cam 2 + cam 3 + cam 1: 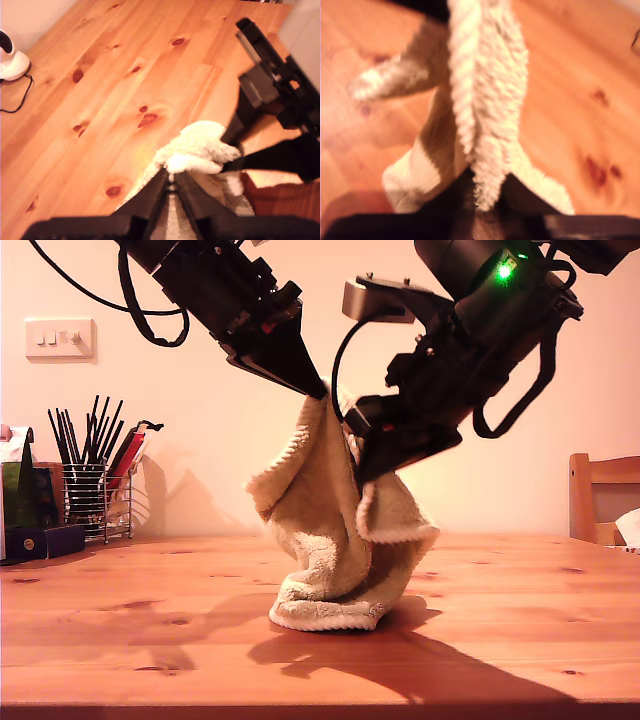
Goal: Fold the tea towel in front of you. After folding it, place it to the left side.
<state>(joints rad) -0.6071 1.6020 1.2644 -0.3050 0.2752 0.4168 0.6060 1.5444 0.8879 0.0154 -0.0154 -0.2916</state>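
Two arms meet over a wooden table [120, 640], both holding one towel. At the exterior view's left are a wall switch [60, 338] and a wire holder [95, 502] full of pens, standing at the table's back edge.

My first gripper [318, 390] [172, 185] comes down from the exterior view's upper left. Its jaws are pinched tight on the top edge of the tea towel [320, 520] [200, 145] [490, 75].

The towel hangs bunched in the middle of the exterior view. It is lifted into a tall crumpled column, with the lower end resting on the table and the corded hem curling along the bottom.

Just to the exterior view's right and a bit lower, my second gripper [372, 465] [487, 200] is clamped on a fold of the towel. The rope-like hem runs out from between its jaws, though the picture is blurry.

A wooden chair [600, 495] is at the exterior view's far right. A small white camera [10, 60] sits on the table, seen in the first wrist view.
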